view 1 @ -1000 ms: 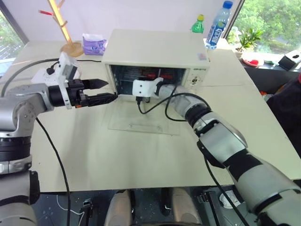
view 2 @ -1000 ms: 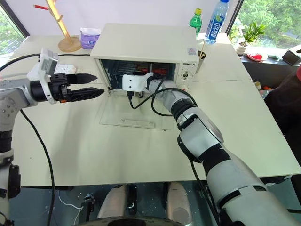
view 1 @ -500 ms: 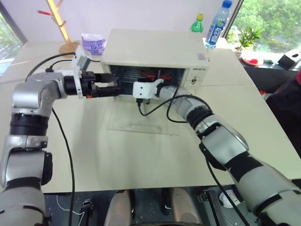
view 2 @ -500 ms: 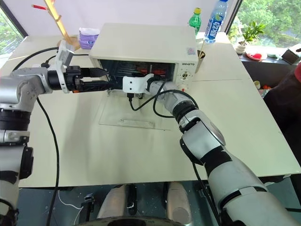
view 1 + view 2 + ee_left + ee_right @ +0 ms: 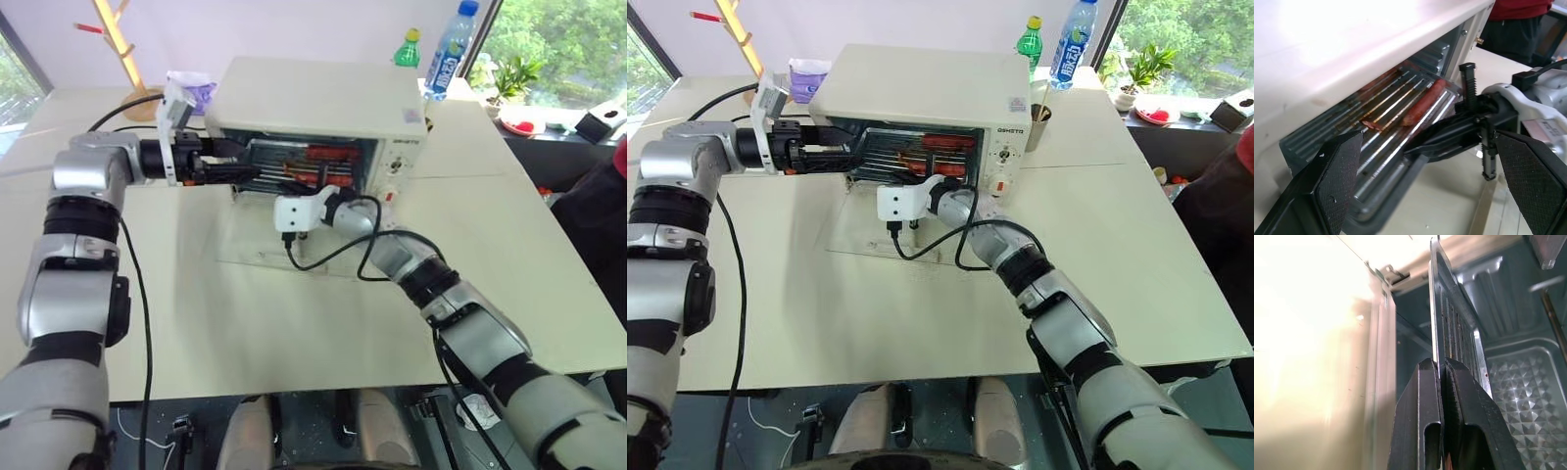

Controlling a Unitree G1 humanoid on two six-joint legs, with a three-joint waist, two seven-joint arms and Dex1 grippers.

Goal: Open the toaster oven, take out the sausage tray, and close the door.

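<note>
Step in hand: tray extraction; door (image 5: 279,250) lay flat, open; right gripper (image 5: 1441,382) clenched on front rim of sausage tray (image 5: 309,168), tray partly out of toaster oven (image 5: 323,98); left gripper (image 5: 230,168) spread wide beside tray's left edge, grasping nothing; next likely calls for left pinch, level draw-out.

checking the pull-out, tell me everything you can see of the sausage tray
The sausage tray is a shallow, ribbed, silvery metal tray carrying a few red sausages lying lengthwise. It sits roughly level and partly drawn out of the toaster oven, its front edge past the opening, above the door, which lies flat on the table. The right gripper is shut on its thin front rim. The left gripper stands open at the tray's left corner, not touching it.
</note>
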